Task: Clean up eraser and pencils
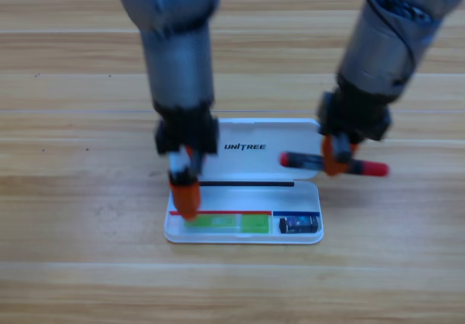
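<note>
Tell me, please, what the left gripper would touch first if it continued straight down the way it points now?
Most likely the green pencil lying in the white case. The left gripper points down just over its left end, though depth is unclear from above.

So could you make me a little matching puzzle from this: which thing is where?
Things:
1. green pencil
2. black-and-red pencil
3. eraser
4. left claw

Places:
A. gripped level by the right claw, above the case's right edge
B. lying in the white case, lower left
C. in the case's lower right corner
D. reaching down into the case's left end

Pairs: 1-B, 2-A, 3-C, 4-D
</note>
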`<state>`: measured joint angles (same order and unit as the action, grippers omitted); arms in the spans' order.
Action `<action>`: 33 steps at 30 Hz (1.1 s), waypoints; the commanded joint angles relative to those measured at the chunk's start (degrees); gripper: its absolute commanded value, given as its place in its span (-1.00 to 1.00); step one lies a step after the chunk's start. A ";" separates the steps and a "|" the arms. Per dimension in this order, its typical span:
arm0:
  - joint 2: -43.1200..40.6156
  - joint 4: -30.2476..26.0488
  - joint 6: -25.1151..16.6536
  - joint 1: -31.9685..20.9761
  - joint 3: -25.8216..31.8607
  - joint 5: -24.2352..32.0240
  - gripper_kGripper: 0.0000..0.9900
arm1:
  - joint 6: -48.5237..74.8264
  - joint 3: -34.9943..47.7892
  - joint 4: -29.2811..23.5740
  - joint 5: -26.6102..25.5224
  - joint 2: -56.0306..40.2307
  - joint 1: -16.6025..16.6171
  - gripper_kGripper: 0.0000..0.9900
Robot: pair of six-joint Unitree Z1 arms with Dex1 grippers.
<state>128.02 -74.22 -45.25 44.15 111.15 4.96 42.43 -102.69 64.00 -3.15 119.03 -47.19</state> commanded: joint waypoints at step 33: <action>-40.40 8.65 -3.36 -19.63 -26.86 0.75 1.00 | -4.20 -17.81 2.36 1.13 15.79 -8.18 0.84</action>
<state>88.21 -66.99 -48.68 25.53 85.96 4.78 39.59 -122.06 65.16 -0.02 136.74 -53.77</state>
